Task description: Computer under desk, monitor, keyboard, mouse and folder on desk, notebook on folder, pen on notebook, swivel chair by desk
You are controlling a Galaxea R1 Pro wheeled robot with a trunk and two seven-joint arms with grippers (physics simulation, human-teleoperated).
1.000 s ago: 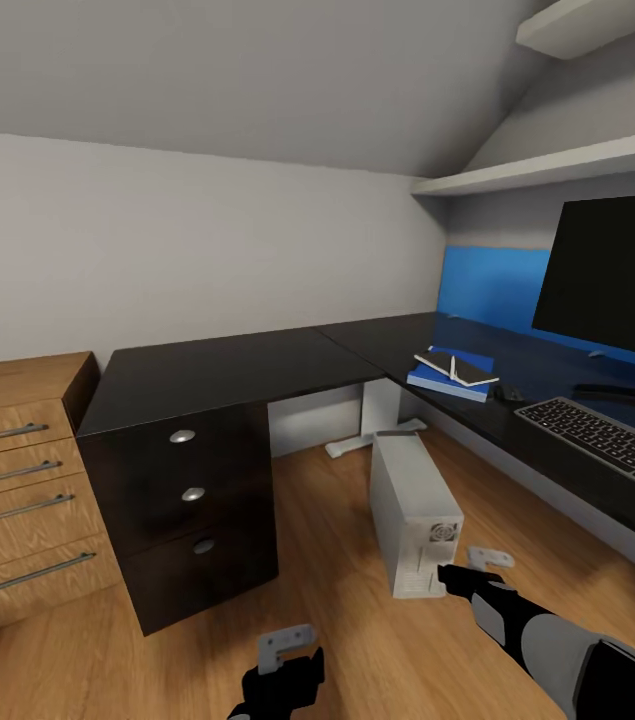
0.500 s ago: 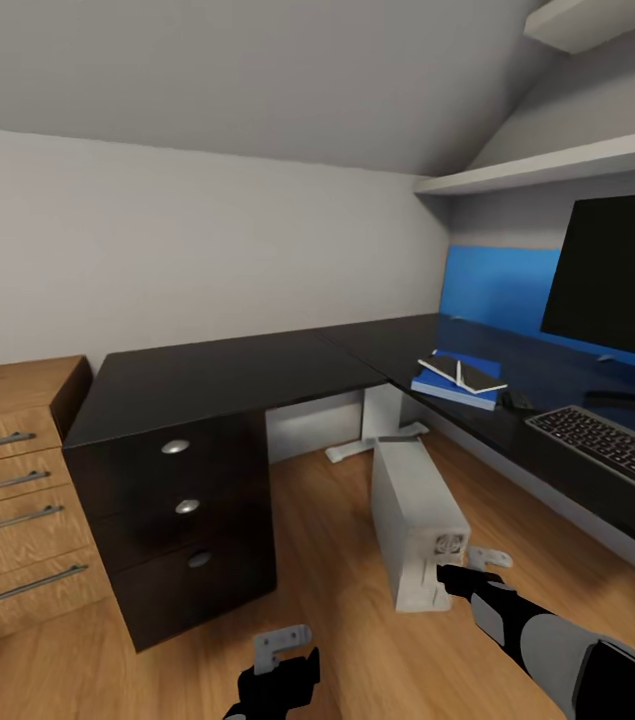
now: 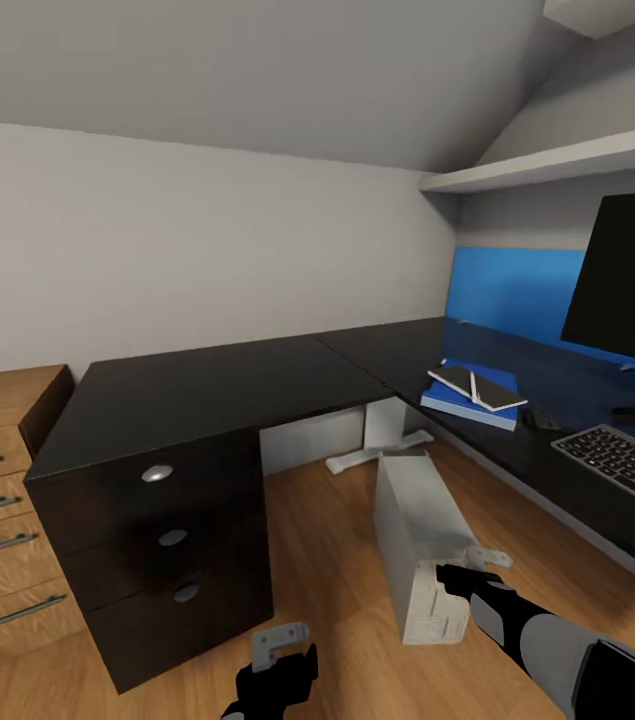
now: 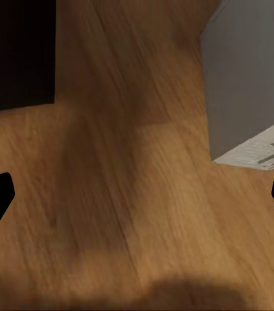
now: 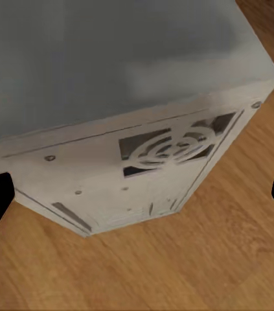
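- Currently the light grey boxy computer tower (image 3: 419, 545) stands on the light wood floor (image 3: 337, 560), out in front of the glossy black L-shaped desk (image 3: 257, 385), upright, its vented rear panel facing the robot.
- Right gripper (image 3: 467, 572) hovers just beside the tower's near end, fingers spread.
- Left gripper (image 3: 279, 648) hangs over bare floor, fingers apart.
- On the desk lie a bright blue folder (image 3: 467, 403) bearing a dark notebook (image 3: 479, 387), a slim black keyboard (image 3: 625, 465) and a wide black monitor (image 3: 627, 280).

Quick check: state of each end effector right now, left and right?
Left end effector: open, holding nothing, over the wood floor.
Right end effector: open, holding nothing, close to the computer; contact cannot be told.
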